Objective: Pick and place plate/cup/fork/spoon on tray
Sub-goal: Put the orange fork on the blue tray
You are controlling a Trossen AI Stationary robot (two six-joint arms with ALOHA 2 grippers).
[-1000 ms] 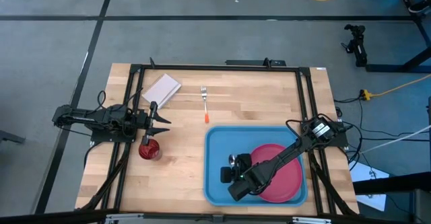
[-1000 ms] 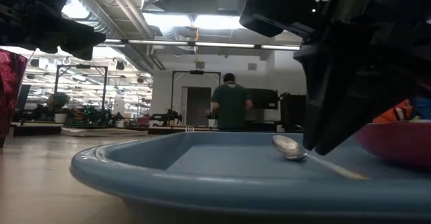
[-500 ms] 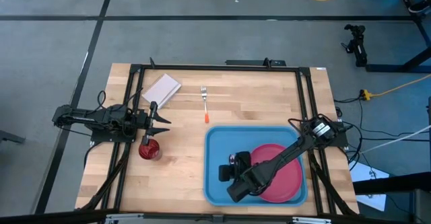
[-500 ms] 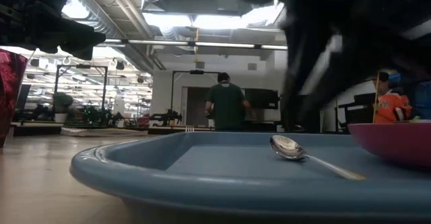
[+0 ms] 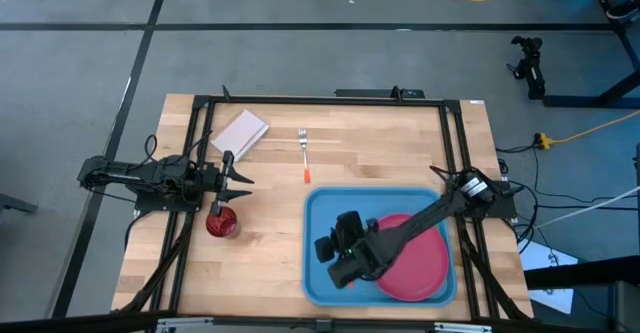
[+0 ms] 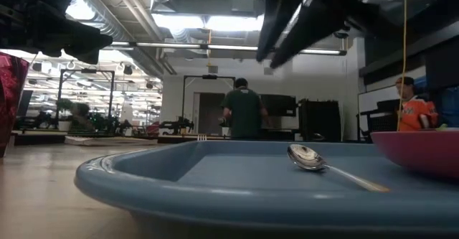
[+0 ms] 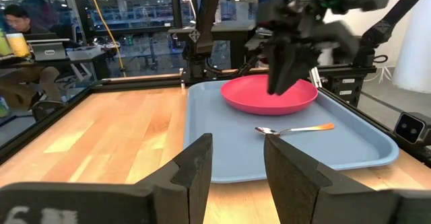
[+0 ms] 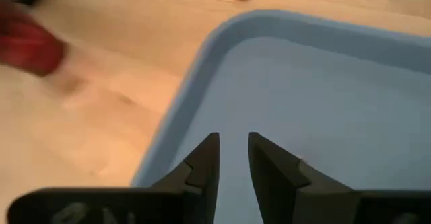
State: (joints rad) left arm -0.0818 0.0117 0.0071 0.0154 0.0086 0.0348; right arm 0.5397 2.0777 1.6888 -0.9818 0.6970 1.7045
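Observation:
The light-blue tray (image 5: 322, 213) lies at the table's near right. The pink-red plate (image 5: 420, 268) sits in its right part. The spoon (image 7: 293, 129) lies flat on the tray floor left of the plate and also shows in the low view (image 6: 308, 158). My right gripper (image 5: 332, 256) hovers above the tray's left part, open and empty, fingers pointing down (image 7: 279, 83). The dark red cup (image 5: 222, 223) stands on the table at the near left. My left gripper (image 5: 244, 181) is open just beyond the cup. The fork (image 5: 303, 151) lies on the table beyond the tray.
A pale rectangular pad (image 5: 240, 131) lies at the far left of the table. Black frame rails (image 5: 200, 143) run along the table's edges. People stand and sit in the room beyond the table (image 6: 244, 110).
My right gripper has risen from the spoon in the tray and gone a little toward the table's left and far edges. The spoon stays lying on the tray floor.

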